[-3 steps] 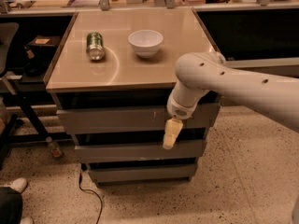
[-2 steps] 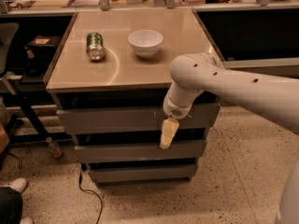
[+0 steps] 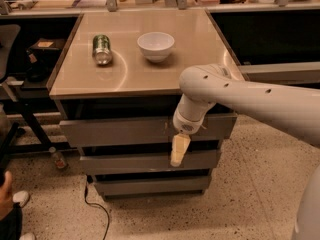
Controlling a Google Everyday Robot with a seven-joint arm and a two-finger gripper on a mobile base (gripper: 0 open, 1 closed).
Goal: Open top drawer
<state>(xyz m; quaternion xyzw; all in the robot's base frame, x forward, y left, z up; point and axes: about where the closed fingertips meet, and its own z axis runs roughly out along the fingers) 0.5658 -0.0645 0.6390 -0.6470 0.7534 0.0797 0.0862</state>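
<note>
The top drawer (image 3: 115,131) is the wide grey handleless front just under the tan cabinet top (image 3: 150,74), with small pale scratch marks (image 3: 167,126) right of centre. My gripper (image 3: 178,151) hangs from the white arm (image 3: 240,96), which reaches in from the right. It points down in front of the top drawer's lower edge, right of centre, over the gap above the middle drawer (image 3: 125,163). It holds nothing that I can see.
A green can (image 3: 102,49) lies on its side and a white bowl (image 3: 156,45) stands on the cabinet top. The bottom drawer (image 3: 150,185) is narrower. A black cable (image 3: 95,206) trails on the floor; a chair base (image 3: 25,124) and a shoe (image 3: 20,198) are at left.
The arm has swung slightly to the left and the gripper has dropped a little along the top drawer's front. The drawer has slid out slightly.
</note>
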